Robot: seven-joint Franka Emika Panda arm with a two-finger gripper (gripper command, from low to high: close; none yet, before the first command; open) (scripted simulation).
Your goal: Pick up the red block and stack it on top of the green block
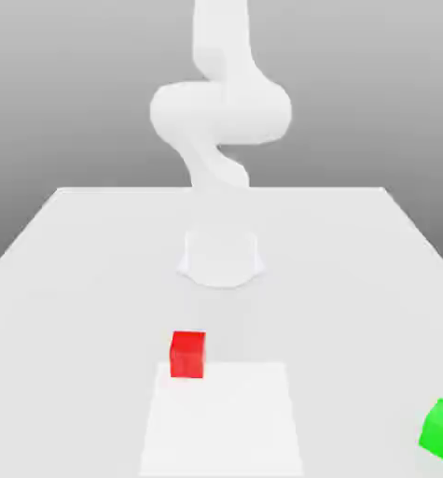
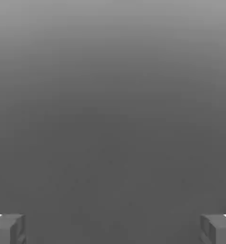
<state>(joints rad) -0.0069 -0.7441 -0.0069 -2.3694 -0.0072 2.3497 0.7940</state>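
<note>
The red block [image 1: 187, 354] rests on the white table [image 1: 76, 280], just in front of the arm's base and slightly toward the exterior view's left. The green block [image 1: 442, 430] lies tilted near the table's front, at the exterior view's right edge, partly cut off. The two blocks are far apart. In the hand view my gripper [image 2: 113, 229] is open, with its grey fingertips [image 2: 9, 228] wide apart and nothing between them. Beyond them is plain grey background.
The white arm [image 1: 220, 112] rises from its round base [image 1: 222, 257] at the table's middle and curls up out of the top of the exterior view. A brighter square patch [image 1: 225, 420] marks the table in front of the red block.
</note>
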